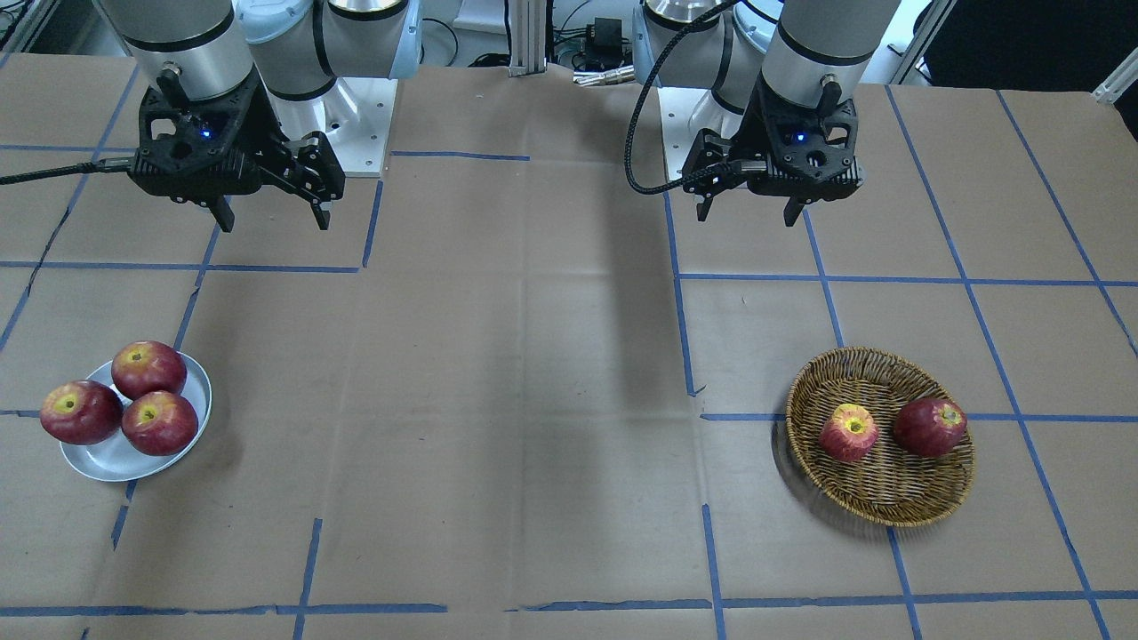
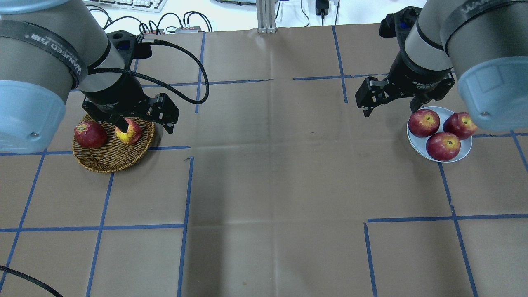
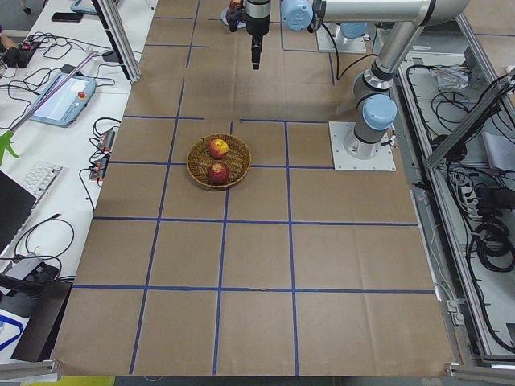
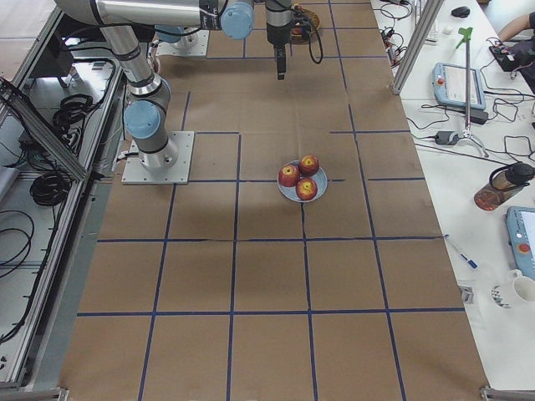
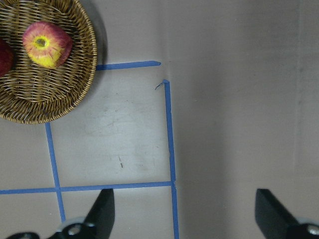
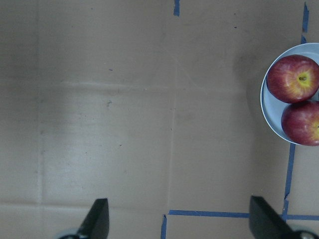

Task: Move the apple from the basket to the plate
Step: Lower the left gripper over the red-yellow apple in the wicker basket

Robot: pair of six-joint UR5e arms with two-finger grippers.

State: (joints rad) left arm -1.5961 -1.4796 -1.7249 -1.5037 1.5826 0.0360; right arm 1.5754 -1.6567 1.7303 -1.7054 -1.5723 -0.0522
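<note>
The apple (image 1: 849, 433), at lower right in the wicker basket (image 1: 925, 498), looks round, hard and smooth, so the wide-open left gripper (image 1: 749, 211) should hold its sides.

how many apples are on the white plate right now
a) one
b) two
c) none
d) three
d, three dark red apples sit together on the plate, and the other two, including the lighter yellow-streaked apple, lie in the basket.

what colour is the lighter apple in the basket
Pinkish-red with yellow streaks around the stem, the apple shows best in the left wrist view.
</note>
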